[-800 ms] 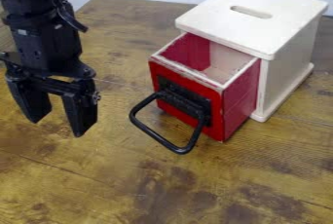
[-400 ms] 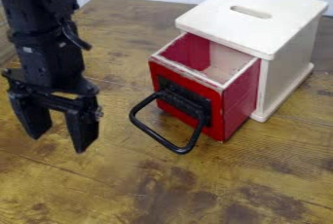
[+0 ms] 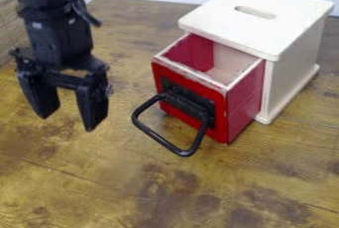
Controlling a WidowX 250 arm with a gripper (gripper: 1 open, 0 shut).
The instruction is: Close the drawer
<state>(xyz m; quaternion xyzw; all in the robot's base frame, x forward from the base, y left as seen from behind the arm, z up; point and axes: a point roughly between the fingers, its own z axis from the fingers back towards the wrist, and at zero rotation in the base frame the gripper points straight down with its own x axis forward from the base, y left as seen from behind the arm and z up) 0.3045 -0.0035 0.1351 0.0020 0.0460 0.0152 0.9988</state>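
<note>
Our gripper [image 3: 61,98], fingers apart and empty, had risen slightly and edged right toward the handle [image 3: 171,123] since a moment before; the drawer [image 3: 205,91] still stood pulled out of the cabinet [image 3: 272,34], probably untouched, so closing remained ahead

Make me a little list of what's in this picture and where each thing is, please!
drawer: red, pulled partway out of the cabinet, looks empty inside
handle: big black loop on the drawer front, drooping toward the table
cabinet: pale wood, slot in its top, behind the drawer
gripper: black, left of the handle, jaws open and pointing down, holding nothing
table: worn brown wood
task state: drawer not yet closed
</note>
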